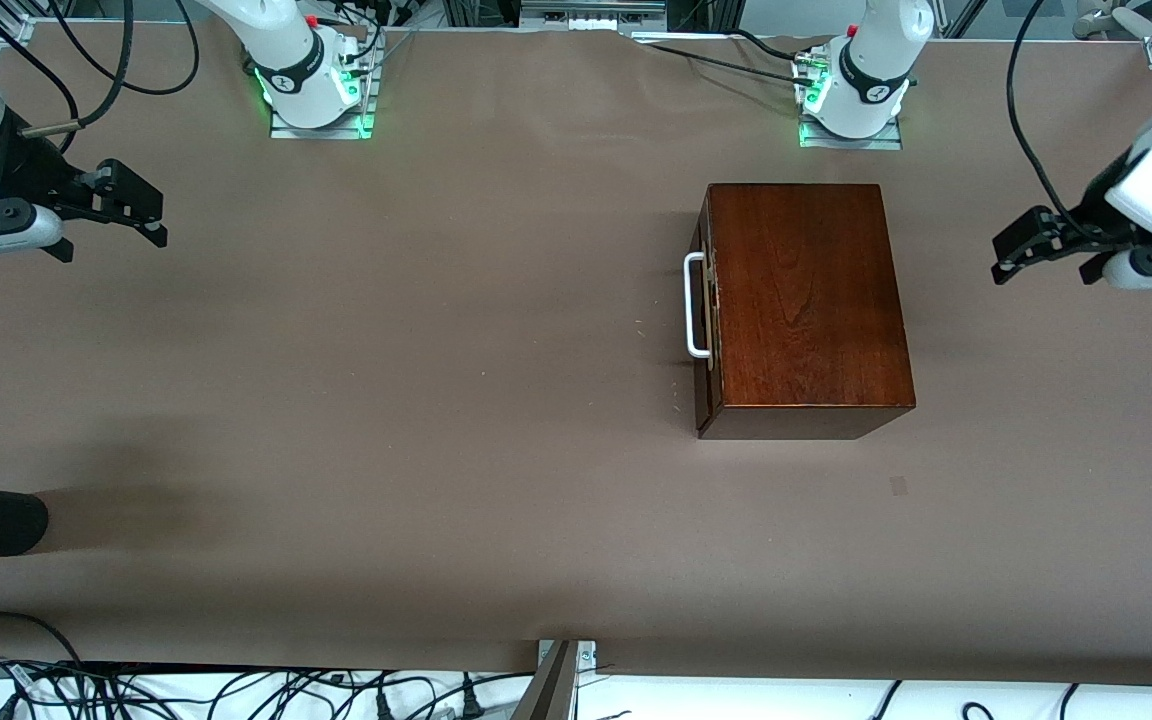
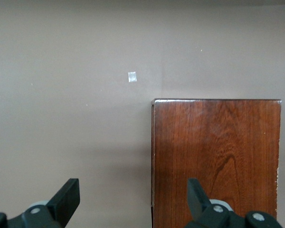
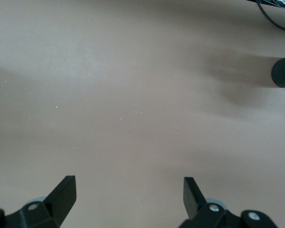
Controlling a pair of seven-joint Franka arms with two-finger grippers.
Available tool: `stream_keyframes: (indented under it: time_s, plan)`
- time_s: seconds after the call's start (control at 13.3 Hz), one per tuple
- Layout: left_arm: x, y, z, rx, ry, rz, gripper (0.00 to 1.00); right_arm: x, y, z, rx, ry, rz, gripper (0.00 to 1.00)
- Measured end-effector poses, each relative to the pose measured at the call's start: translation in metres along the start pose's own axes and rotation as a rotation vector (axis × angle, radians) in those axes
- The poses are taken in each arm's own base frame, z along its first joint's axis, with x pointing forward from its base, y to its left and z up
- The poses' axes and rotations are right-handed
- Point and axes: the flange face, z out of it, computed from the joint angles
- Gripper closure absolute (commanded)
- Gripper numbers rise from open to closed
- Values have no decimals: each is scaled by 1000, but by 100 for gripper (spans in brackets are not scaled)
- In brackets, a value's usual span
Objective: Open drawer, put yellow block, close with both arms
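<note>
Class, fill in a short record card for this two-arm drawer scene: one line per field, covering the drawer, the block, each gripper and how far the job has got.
drawer: shut, its front flush with the wooden box, white handle facing the right arm's end of the table
yellow block: not visible in any view
left gripper: open, empty, in the air near the left arm's end of the table
right gripper: open, empty, over bare table at the right arm's end
stage: looks finished; drawer closed again
</note>
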Motion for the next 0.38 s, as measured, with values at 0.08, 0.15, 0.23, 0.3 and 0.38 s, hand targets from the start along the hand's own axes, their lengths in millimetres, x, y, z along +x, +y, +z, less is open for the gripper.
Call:
stream_keyframes:
  time_s: [0.08, 0.15, 0.23, 0.3, 0.38]
  plan:
    - [-4, -4, 4, -1, -11, 17, 0, 0, 0, 0, 0, -2, 0, 0]
    - [-4, -6, 5, -1, -20, 35, 0, -1, 0, 0, 0, -9, 0, 0]
    - [-4, -7, 6, -1, -28, 46, 0, -2, 0, 0, 1, -12, 1, 0]
    - [-4, -6, 7, -1, -32, 50, 0, -2, 0, -1, 1, -11, 1, 0]
    - [-3, -4, 7, -1, -34, 53, 0, -2, 1, -2, 0, -9, 2, 0]
